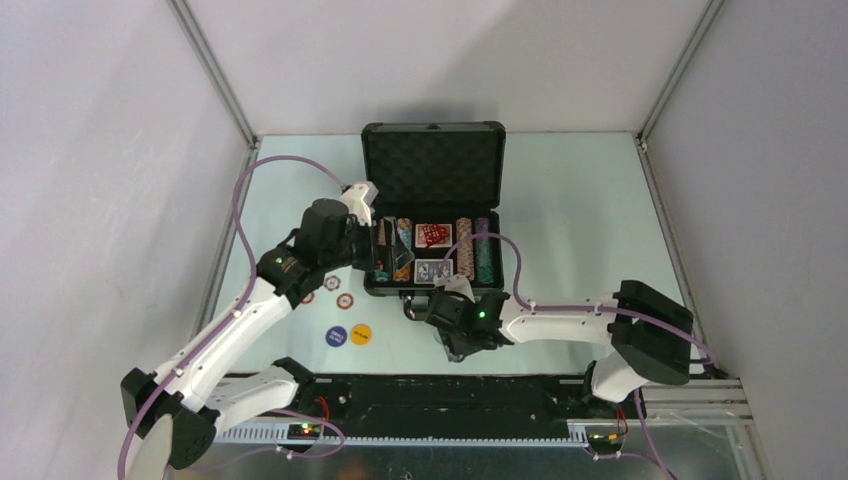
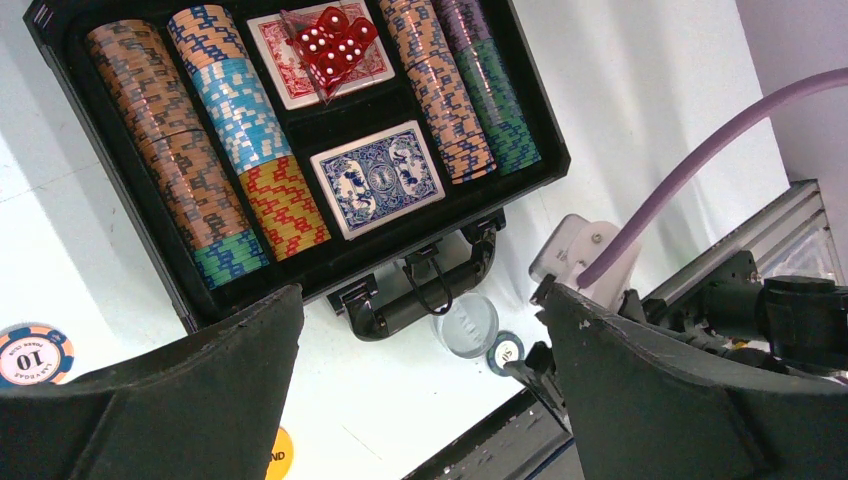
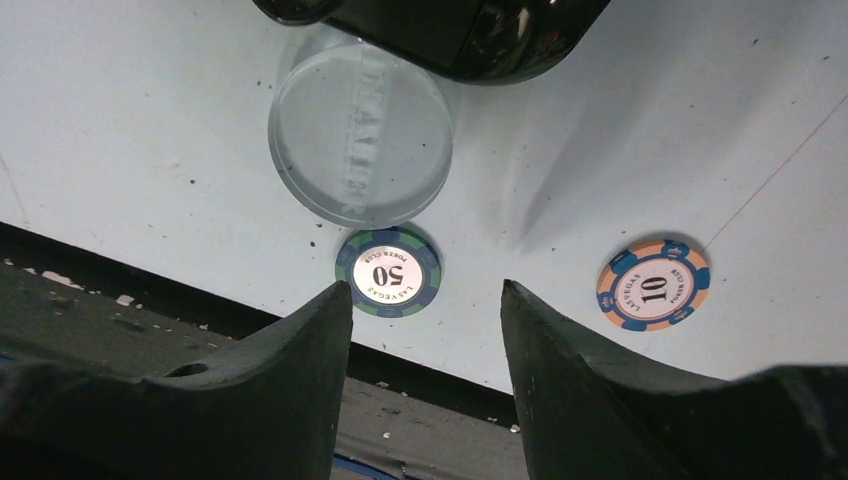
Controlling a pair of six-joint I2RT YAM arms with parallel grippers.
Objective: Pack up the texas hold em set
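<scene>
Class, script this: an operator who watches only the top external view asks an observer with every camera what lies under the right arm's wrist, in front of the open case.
Operator: The right wrist blocks my view. What is under it?
Observer: A green-and-blue 50 chip lies flat on the table, just ahead of the open right tool, not gripped.
Operator: Anything else close by?
Observer: A clear round button lies just past that chip, by the case handle.
</scene>
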